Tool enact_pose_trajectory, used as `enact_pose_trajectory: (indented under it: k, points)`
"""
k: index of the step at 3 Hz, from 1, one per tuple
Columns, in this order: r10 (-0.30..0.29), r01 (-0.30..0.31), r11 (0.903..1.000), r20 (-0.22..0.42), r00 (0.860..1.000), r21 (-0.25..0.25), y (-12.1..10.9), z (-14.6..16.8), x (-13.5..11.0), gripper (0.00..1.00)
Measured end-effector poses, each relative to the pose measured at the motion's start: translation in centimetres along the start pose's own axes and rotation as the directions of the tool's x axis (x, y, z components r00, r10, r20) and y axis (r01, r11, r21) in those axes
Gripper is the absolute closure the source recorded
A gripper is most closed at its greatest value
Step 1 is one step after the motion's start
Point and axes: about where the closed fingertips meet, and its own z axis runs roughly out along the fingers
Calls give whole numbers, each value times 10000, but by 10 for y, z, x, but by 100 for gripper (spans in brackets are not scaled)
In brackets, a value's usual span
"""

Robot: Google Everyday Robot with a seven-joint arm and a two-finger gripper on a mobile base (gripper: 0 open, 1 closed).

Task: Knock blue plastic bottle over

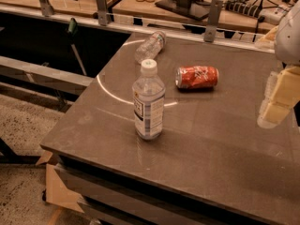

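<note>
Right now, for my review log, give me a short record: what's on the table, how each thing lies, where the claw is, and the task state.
surface: dark table
target: water bottle, upright, white cap on, toward the table's left front
soda can: red, lying on its side, behind and to the right of the water bottle, not touching it
small bottle: clear, lying on its side near the far edge
claw: at the right edge of view, above the table, well apart from the water bottle
task state: water bottle not yet knocked over
</note>
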Motion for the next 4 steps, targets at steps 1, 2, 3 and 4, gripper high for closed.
enact_pose_trajectory:
  k: [1,2,3,4]
  points:
    - [-109,108,9998,54,9999,139,1,-4,-1,0]
    - [-236,218,9996,1007,9946,195,1,0,11,0]
    - [-495,582,9980,2790,9590,-231,17,18,6,0]
    - [-161,730,9923,4794,8774,-1002,32,31,-22,0]
